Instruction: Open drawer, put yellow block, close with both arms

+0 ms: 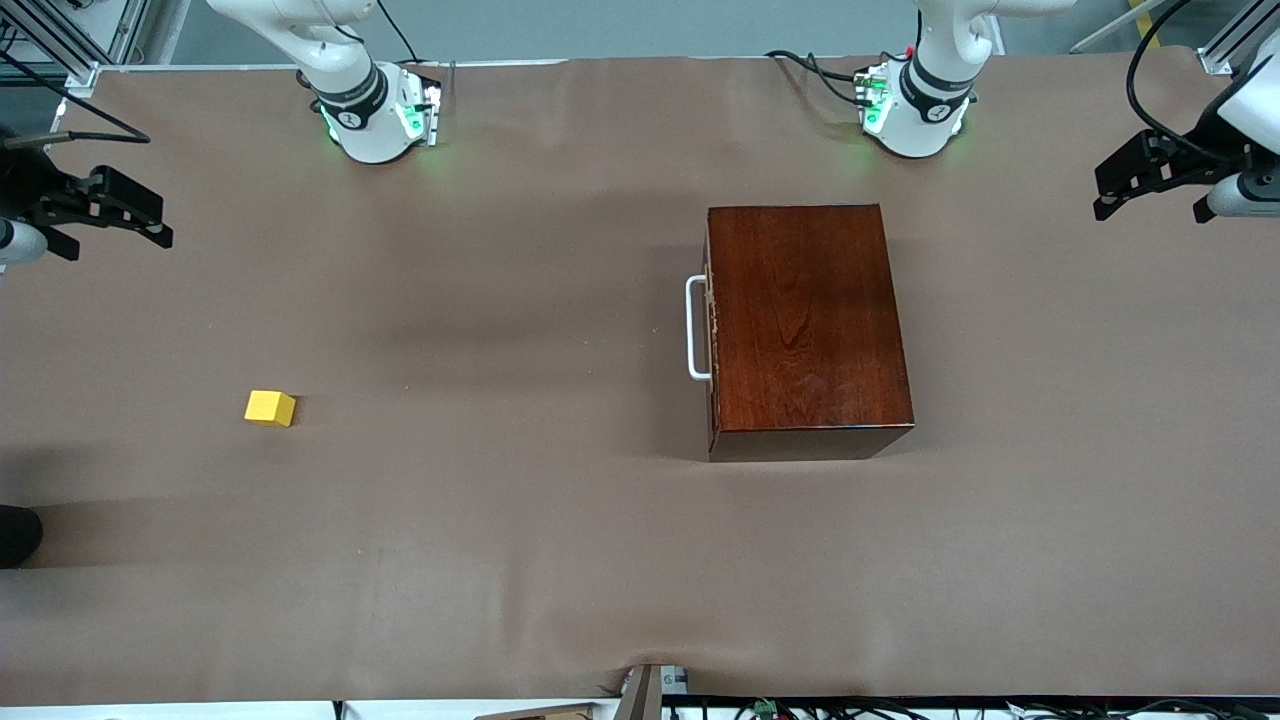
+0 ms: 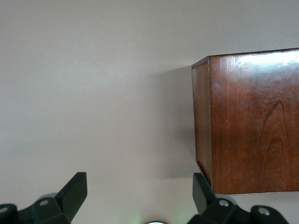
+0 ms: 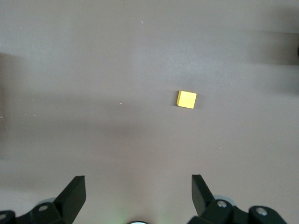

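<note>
The mahogany box (image 1: 805,330) stands on the table toward the left arm's end. The drawer is shut in it; only its dark front and white bar handle (image 1: 695,328) show, facing the right arm's end. The yellow block (image 1: 270,407) lies on the table toward the right arm's end, well apart from the box. My right gripper (image 1: 160,225) hangs open and empty in the air at that end of the table; its wrist view shows the block (image 3: 186,99) below the open gripper (image 3: 138,182). My left gripper (image 1: 1103,195) is open and empty in the air beside the box (image 2: 252,121).
The table is covered with a brown cloth (image 1: 500,560). The two arm bases (image 1: 380,115) (image 1: 915,110) stand along its edge farthest from the front camera. A dark object (image 1: 18,535) pokes in at the right arm's end.
</note>
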